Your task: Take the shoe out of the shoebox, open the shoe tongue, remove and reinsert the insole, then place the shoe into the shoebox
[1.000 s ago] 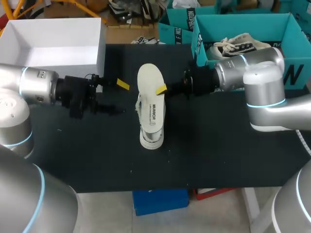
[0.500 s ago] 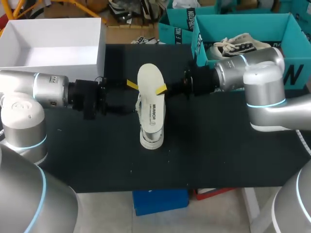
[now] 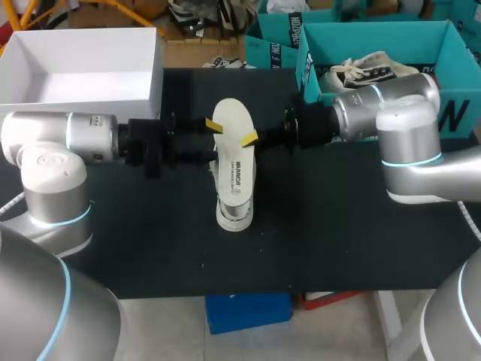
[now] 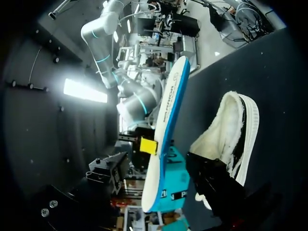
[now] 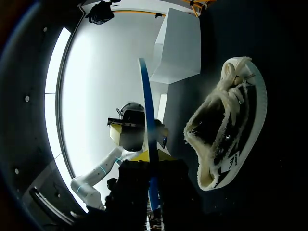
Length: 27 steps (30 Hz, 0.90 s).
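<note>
A white fleece-lined shoe [image 3: 234, 192] lies on the black table [image 3: 338, 241], heel toward the front edge. Above its toe end, my right gripper [image 3: 250, 139] is shut on the white insole [image 3: 231, 120] and holds it flat, face up. In the right wrist view, the insole [image 5: 148, 130] shows blue-edged between my right gripper's [image 5: 150, 161] fingers, with the shoe [image 5: 226, 139] beside it. My left gripper [image 3: 211, 141] is open at the insole's left side, one yellow tip against its edge. In the left wrist view, the insole [image 4: 166, 125] runs between its dark fingers, beside the shoe [image 4: 231, 139].
An open white shoebox [image 3: 45, 98] stands at the back left. A teal shoebox [image 3: 421, 34] at the back right holds another shoe [image 3: 364, 71], and my right arm passes in front of it. A second teal box [image 3: 274, 49] sits behind the middle.
My left arm has moved right, from beside the white box to the insole, and its fingers have started to narrow. The right arm, insole and shoe have not moved.
</note>
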Tool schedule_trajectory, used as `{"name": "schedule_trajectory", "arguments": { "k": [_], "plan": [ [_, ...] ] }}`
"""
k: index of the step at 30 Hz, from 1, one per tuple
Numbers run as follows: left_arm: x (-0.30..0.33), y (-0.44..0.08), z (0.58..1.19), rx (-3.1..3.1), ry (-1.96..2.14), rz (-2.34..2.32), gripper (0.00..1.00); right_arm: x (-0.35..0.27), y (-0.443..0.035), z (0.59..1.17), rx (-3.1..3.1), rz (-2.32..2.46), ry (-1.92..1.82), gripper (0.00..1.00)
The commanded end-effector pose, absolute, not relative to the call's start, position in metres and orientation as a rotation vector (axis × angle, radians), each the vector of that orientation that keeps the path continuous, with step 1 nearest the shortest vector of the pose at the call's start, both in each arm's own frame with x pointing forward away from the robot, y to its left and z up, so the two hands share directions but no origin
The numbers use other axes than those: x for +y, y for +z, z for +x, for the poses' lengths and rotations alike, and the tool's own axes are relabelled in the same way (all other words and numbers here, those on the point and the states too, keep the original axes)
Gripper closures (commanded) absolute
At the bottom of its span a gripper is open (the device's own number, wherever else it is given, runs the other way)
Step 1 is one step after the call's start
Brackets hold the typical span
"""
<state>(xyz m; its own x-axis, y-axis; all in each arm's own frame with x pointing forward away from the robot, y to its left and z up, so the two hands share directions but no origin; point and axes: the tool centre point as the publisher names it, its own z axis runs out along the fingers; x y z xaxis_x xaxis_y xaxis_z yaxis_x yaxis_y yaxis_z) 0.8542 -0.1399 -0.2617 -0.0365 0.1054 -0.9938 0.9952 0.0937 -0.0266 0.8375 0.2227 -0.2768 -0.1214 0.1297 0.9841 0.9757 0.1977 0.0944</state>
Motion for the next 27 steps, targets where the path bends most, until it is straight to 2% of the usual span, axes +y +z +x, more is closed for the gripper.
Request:
{"name": "schedule_trajectory", "arguments": {
  "k": [1, 7, 15, 21, 23, 25, 27],
  "plan": [
    [-0.147, -0.263, 0.857, 1.349, -1.102, 1.202, 0.53, 0.224, -0.278, 0.838, -1.477, -1.112, -1.073, 1.00],
    [-0.152, -0.265, 0.861, 1.347, -1.100, 1.205, 0.47, 0.224, -0.278, 0.838, -1.477, -1.112, -1.073, 1.00],
    [-0.157, -0.265, 0.861, 1.339, -1.094, 1.212, 0.55, 0.224, -0.278, 0.838, -1.477, -1.112, -1.073, 1.00],
    [-0.161, -0.266, 0.858, 1.339, -1.093, 1.224, 0.56, 0.224, -0.278, 0.838, -1.477, -1.112, -1.073, 1.00],
    [-0.163, -0.266, 0.857, 1.338, -1.089, 1.229, 0.63, 0.224, -0.278, 0.838, -1.477, -1.112, -1.073, 1.00],
    [-0.163, -0.266, 0.857, 1.338, -1.085, 1.235, 0.65, 0.224, -0.278, 0.838, -1.477, -1.112, -1.073, 1.00],
    [-0.163, -0.266, 0.856, 1.343, -1.076, 1.233, 0.74, 0.224, -0.278, 0.838, -1.477, -1.112, -1.073, 1.00]
  ]
}}
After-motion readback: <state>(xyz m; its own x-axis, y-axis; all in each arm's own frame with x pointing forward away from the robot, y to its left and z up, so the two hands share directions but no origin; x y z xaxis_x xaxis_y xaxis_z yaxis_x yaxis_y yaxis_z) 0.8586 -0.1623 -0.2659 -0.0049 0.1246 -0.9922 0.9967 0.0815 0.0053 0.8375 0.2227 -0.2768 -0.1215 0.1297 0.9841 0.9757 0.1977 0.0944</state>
